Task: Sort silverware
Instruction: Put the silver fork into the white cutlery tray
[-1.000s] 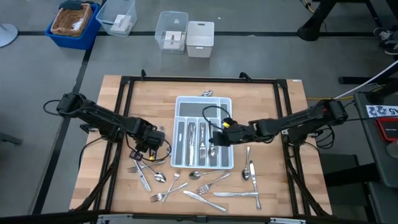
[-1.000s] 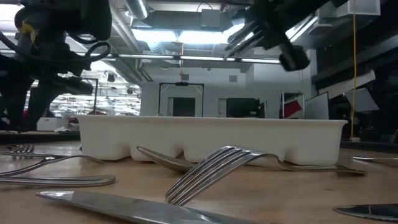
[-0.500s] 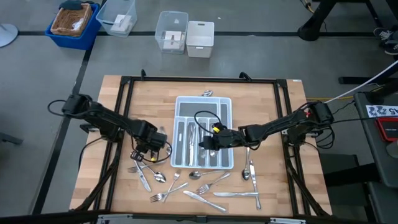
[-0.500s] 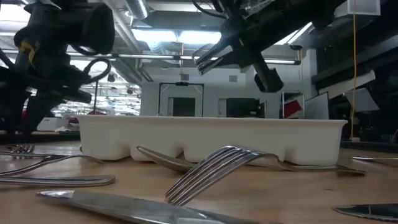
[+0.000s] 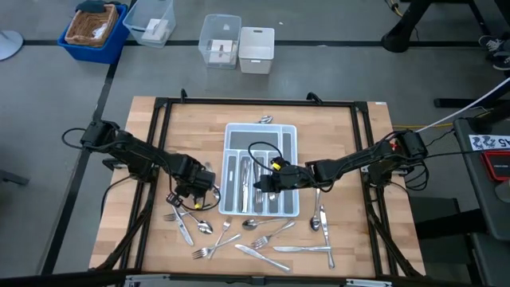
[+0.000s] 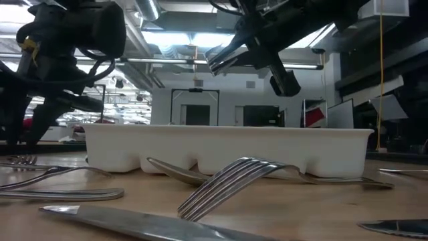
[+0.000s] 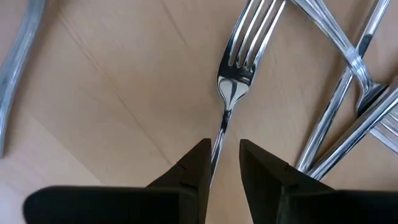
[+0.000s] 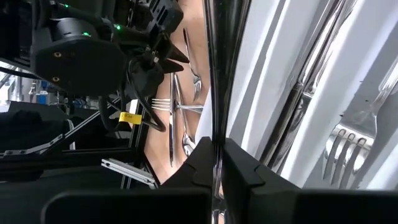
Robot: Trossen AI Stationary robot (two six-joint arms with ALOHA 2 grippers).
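The white tray (image 5: 231, 129) stands mid-table with forks and knives lying in its slots. Loose silverware (image 5: 255, 235) lies scattered between the tray and the near edge. My right gripper (image 5: 260, 184) hovers above the tray's near half, shut on a slim shiny piece (image 8: 216, 74). My left gripper (image 5: 191, 194) is low over the pile left of the tray. It is open, and its fingers (image 7: 198, 163) stand on either side of the handle of a fork (image 7: 236, 81) that lies flat on the wood. My right gripper (image 8: 216, 146) pinches the slim shiny piece between its two fingers at one end (image 8: 215, 138). The piece runs on straight ahead past the fingertips. In the low view it juts out of the gripper (image 6: 251, 47), lifted clear above the tray's wall (image 6: 227, 147).
Other forks and spoons (image 7: 348, 93) cross each other close beside the left gripper. Black frame rails (image 5: 159, 159) run along the table's sides. Beyond the far edge stand a blue bin (image 5: 96, 28), clear boxes (image 5: 219, 40) and a white box (image 5: 256, 49).
My right gripper has moved toward the table's left, from the tray's right side to over its middle slots, carrying the shiny piece with it. Over the last half second it has stayed about where it is. My left gripper has sunk slightly toward the table.
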